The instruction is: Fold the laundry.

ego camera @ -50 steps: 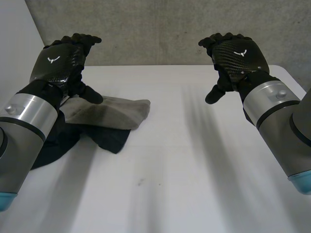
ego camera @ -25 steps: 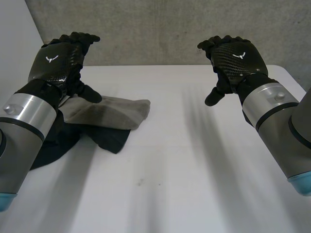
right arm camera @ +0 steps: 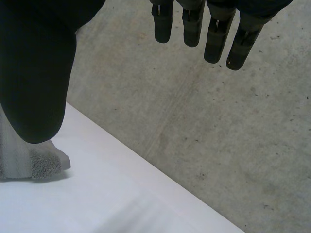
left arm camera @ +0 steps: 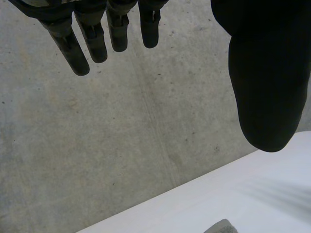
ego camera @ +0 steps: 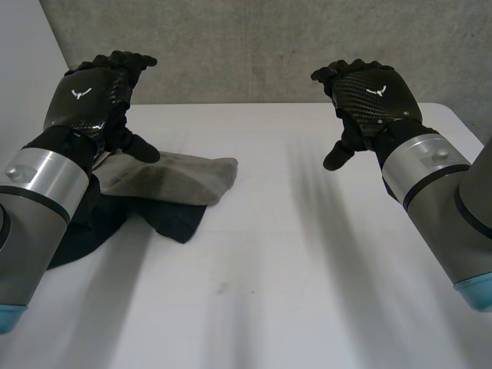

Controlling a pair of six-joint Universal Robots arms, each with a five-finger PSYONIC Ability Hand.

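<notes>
left hand [ego camera: 88,104], fingers spread and empty, hangs over the rumpled grey cloth [ego camera: 177,181] lying on a dark cloth [ego camera: 173,219] at the table [ego camera: 307,254]'s left, right hand [ego camera: 373,96] equally spread and empty; neither has more than drifted, so folding looks unstarted.

Head downward, wrists wallward — table [ego camera: 323,254] shared

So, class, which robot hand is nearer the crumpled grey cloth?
Left. The left hand hovers above one end of the crumpled grey cloth; the right hand hangs far off.
</notes>
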